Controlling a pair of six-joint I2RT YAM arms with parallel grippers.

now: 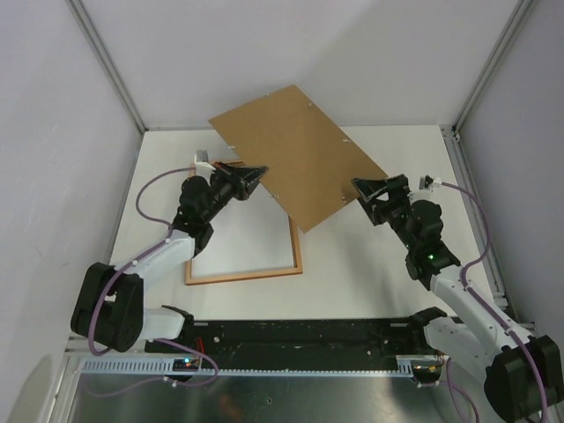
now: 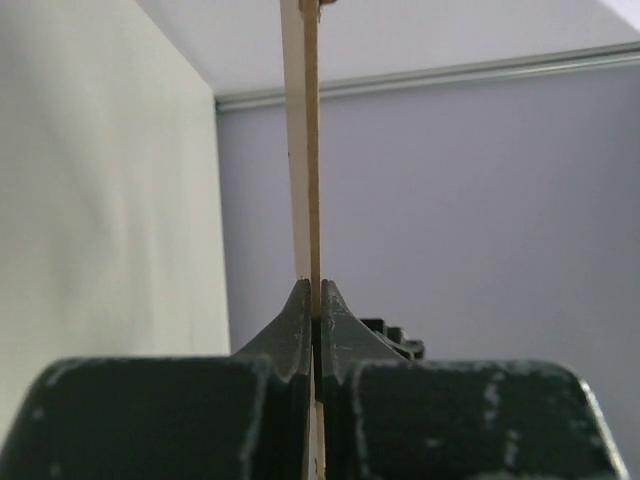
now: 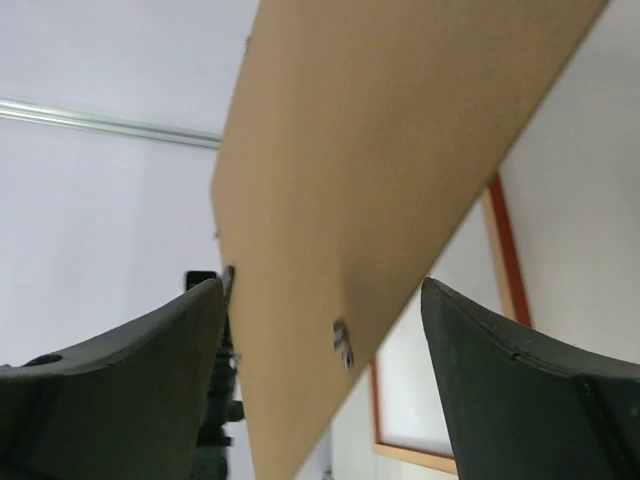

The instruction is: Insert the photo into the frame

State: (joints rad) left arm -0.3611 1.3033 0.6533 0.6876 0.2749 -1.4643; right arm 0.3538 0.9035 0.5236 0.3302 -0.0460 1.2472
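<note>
A plain brown backing board (image 1: 300, 154) hangs tilted above the table's far middle. My left gripper (image 1: 257, 173) is shut on its left edge. In the left wrist view the board (image 2: 305, 150) runs edge-on up from between the closed fingers (image 2: 315, 300). My right gripper (image 1: 361, 189) stands open at the board's right corner, its fingers wide on either side of the board (image 3: 380, 150) with a small metal clip showing. The frame (image 1: 242, 277) lies flat on the table under the board, its thin red-orange rim (image 3: 505, 250) around a white inside. I cannot make out the photo.
White enclosure walls with metal corner posts (image 1: 106, 62) surround the white table. A black rail (image 1: 308, 335) runs along the near edge between the arm bases. Violet cables loop off both arms.
</note>
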